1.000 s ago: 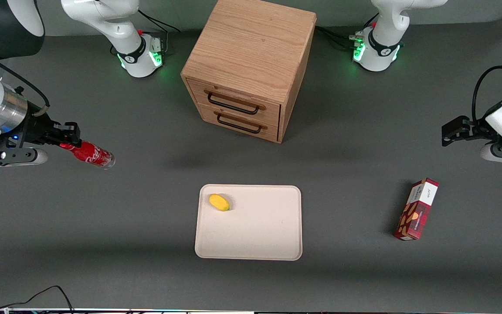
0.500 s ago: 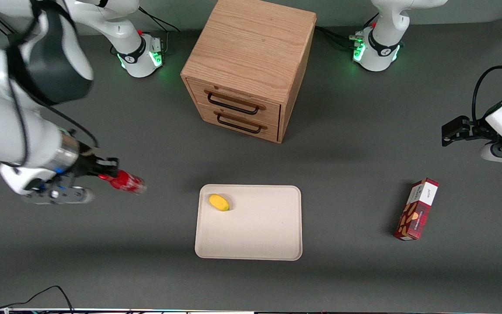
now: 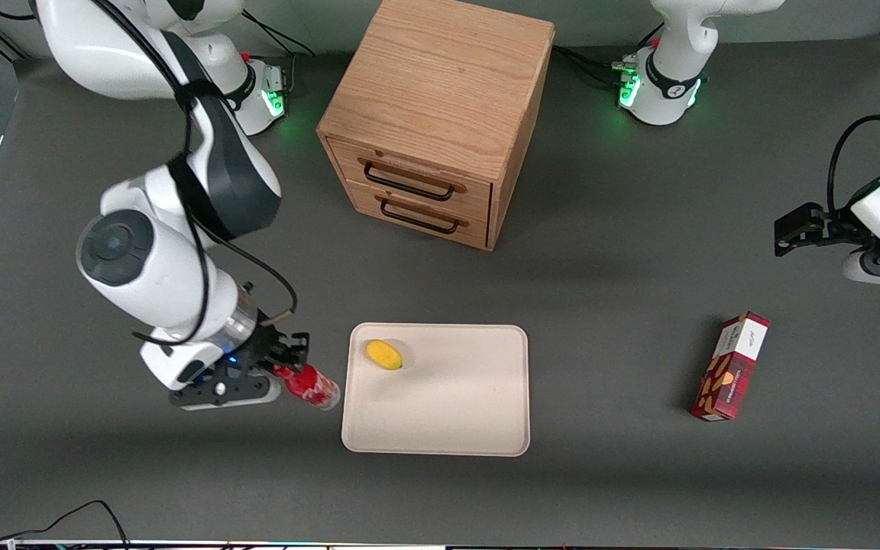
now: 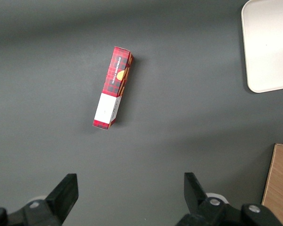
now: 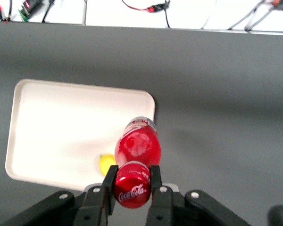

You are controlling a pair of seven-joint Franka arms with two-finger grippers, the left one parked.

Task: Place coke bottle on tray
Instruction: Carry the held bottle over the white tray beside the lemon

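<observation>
My right gripper [image 3: 284, 367] is shut on the red cap of the small red coke bottle [image 3: 313, 384], holding it in the air just beside the working arm's edge of the tray [image 3: 440, 405]. The bottle hangs tilted, its clear base toward the tray. In the right wrist view the two black fingers [image 5: 108, 183] clamp the cap, my gripper [image 5: 132, 184] is centred on it, and the bottle [image 5: 137, 146] hangs over the tray's rim [image 5: 85, 88]. The tray is a large flat beige rectangle.
A small yellow fruit [image 3: 383, 354] lies on the tray's corner nearest the cabinet. A wooden two-drawer cabinet [image 3: 432, 114] stands farther from the front camera. A red plaid snack box [image 3: 730, 367] lies toward the parked arm's end.
My gripper has carried the bottle from the working arm's end of the table toward the tray and nearer to the front camera. It still grips the cap.
</observation>
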